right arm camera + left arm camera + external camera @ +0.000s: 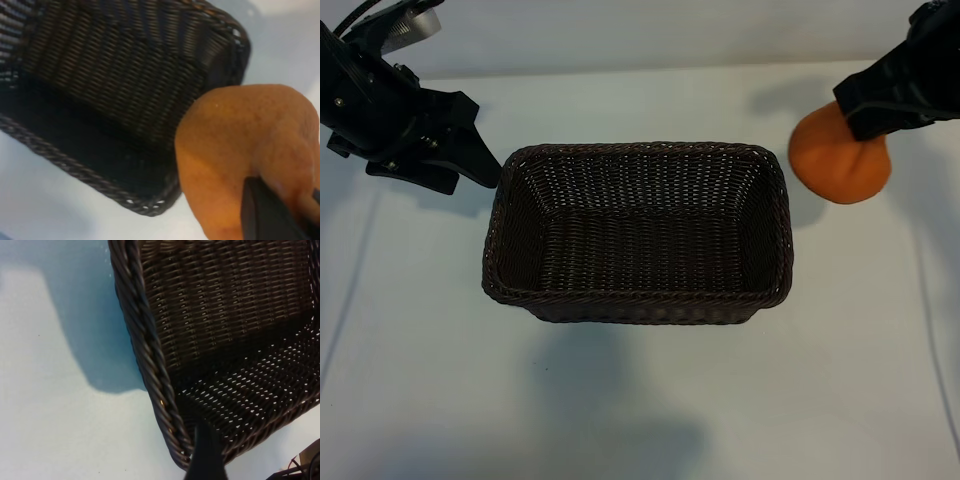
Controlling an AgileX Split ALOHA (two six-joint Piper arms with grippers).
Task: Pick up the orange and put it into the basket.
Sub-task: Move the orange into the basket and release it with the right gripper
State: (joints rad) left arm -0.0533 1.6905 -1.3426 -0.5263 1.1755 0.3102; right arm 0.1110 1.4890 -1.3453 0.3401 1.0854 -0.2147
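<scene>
At the far right of the table, seen from the exterior camera, the right gripper slants down from the upper corner with its jaws clamped on the orange; the fruit sits outside the basket, just beside its right end and apart from the rim; the right wrist view shows the dimpled skin pinched up into a ridge beside a dark finger, with the basket's corner beyond it; the orange hangs clear of the table; the basket holds nothing visible on its woven floor. At the upper left the left gripper tilts down, jaws apart and holding nothing, its tips just beside the basket's left end; the left wrist view looks along the braided rim, one dark fingertip showing in front of it; shadows of the arms and basket lie on the white surface.
</scene>
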